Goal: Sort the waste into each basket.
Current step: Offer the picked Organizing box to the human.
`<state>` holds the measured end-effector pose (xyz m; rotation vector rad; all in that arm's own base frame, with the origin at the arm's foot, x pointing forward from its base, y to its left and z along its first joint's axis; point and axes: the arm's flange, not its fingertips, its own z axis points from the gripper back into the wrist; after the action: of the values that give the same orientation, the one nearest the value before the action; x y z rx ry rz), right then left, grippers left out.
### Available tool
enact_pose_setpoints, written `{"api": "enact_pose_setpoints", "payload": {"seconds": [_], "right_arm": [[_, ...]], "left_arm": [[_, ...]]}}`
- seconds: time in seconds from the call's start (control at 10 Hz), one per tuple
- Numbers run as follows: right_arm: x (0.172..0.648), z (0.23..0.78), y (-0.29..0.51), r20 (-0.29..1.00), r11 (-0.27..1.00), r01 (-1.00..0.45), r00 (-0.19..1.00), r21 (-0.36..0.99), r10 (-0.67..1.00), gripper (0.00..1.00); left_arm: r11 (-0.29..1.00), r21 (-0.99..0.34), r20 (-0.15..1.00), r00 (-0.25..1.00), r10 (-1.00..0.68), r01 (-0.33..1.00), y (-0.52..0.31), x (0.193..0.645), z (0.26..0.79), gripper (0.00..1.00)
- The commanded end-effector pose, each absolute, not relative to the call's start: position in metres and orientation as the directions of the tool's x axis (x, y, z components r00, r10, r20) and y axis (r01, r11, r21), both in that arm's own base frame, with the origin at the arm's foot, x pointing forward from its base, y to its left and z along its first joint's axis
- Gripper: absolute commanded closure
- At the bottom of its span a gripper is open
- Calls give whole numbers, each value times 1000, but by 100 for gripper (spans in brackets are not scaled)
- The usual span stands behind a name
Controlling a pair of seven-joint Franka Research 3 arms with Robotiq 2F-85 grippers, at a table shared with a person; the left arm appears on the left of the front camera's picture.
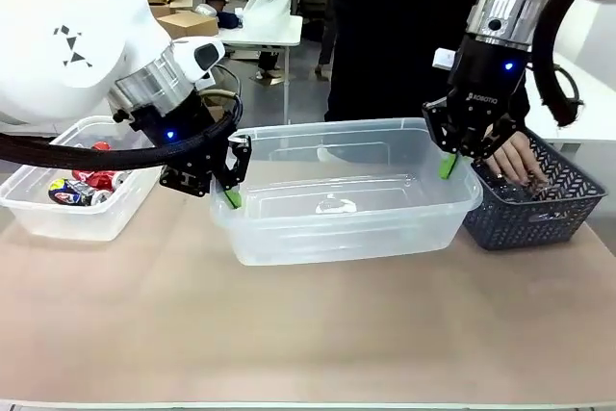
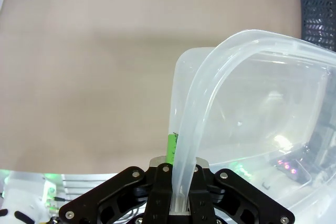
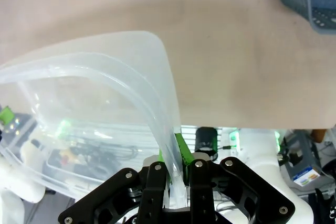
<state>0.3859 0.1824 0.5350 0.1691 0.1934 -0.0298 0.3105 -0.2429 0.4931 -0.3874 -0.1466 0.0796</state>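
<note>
I have the middle tub [image 1: 289,238] by its two short ends. My left hand [image 1: 232,185] is clamped on the flared rim at the centre-left of the front view, and my right hand [image 1: 449,163] is clamped on the rim at the centre-right. In each wrist view the thin clear rim runs straight down between my closed green pads. The tub looks empty, and I cannot tell whether its base rests on the worktop [image 1: 289,344] or hangs just above it. The main risk, as I judge it, is the grip itself: each hand pinches only a narrow strip of slick, bendy plastic. If my arms move at different speeds or heights, the rim could twist and pop out of one hand, and that end would drop. Pulling my hands apart or pushing them together could bow the walls and have the same effect. There is open table on either side. The second tub [image 1: 58,223], which holds the crushed cans [image 1: 85,183], sits well beyond my left wrist at the left edge, so a small swing that way would not knock it. The dark mesh basket [image 1: 539,218] is well beyond the tub's right end, and the person's hand [image 1: 515,159] is reaching into it well behind my right fingers. A small sideways shift would not push the tub or my hand into that hand.
</note>
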Motion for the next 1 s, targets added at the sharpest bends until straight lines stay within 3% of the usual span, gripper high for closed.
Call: {"api": "enact_pose_setpoints", "payload": {"seconds": [0.0,0.9], "right_arm": [[385,536,179,-192,983,61,981,173,-27,100],[385,536,179,-192,983,61,981,173,-27,100]], "left_arm": [[914,-401,137,981,134,-69,-238,311,500,100],[914,-401,137,981,134,-69,-238,311,500,100]]}}
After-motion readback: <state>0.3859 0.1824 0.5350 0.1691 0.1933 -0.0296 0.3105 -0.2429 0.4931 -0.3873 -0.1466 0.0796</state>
